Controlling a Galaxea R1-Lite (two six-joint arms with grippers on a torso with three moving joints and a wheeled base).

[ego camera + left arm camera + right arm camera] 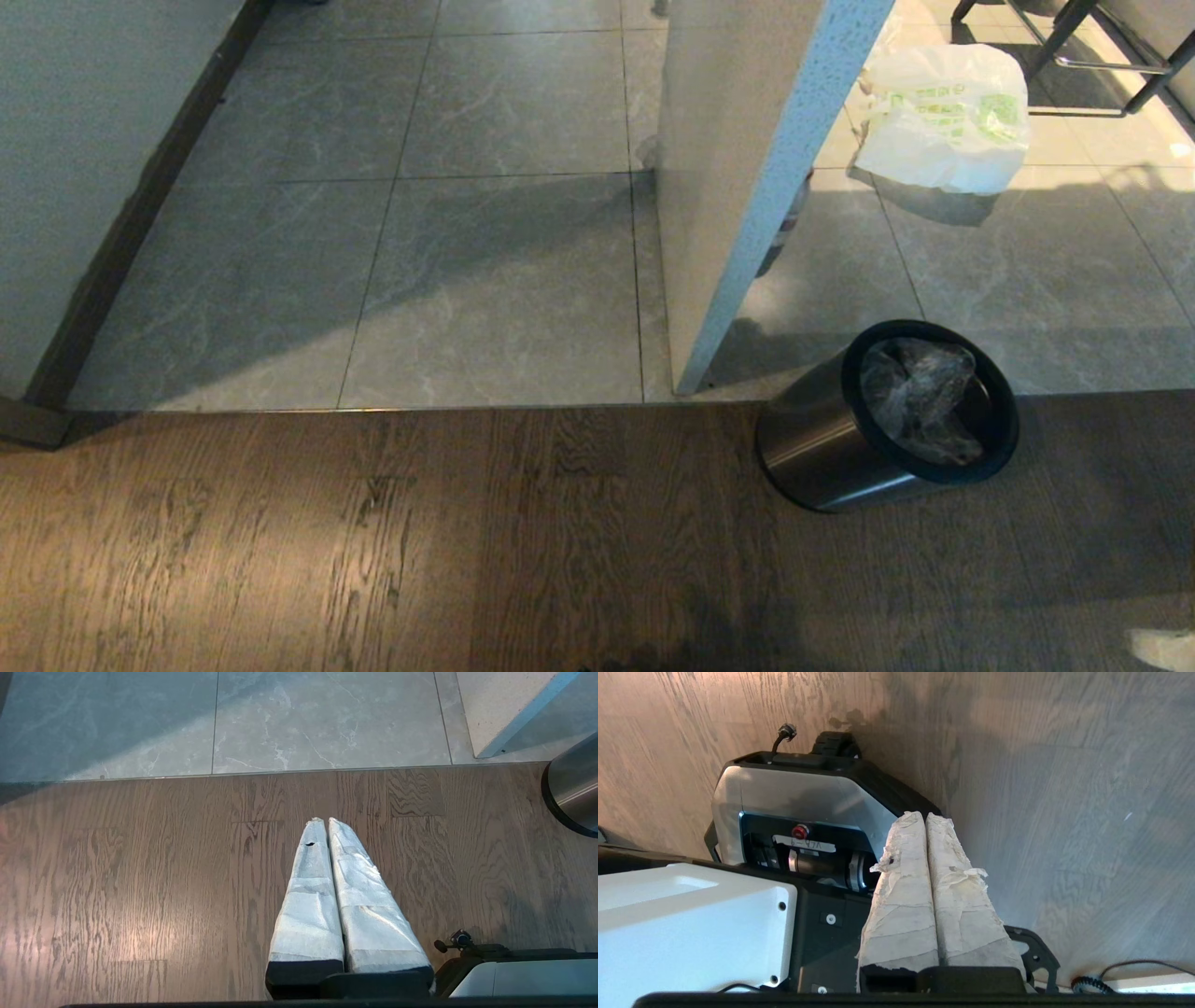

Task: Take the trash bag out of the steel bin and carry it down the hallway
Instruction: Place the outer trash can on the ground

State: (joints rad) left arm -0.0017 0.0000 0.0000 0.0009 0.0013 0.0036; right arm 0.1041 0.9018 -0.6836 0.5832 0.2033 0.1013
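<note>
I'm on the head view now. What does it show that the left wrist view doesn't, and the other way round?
Head view only: the trash bag crumpled inside the steel bin, and a white bag with green print on the tiles beyond. Left wrist view only: the left gripper, shut and empty, over the wood floor. Both show the bin's steel wall, the wood floor and the grey tiles.

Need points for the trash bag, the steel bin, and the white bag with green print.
trash bag [917, 397], head view, crinkled clear plastic inside the bin mouth.
steel bin [822, 448], head view, brushed steel side wall.
white bag with green print [943, 117], head view, middle of its printed face.
</note>
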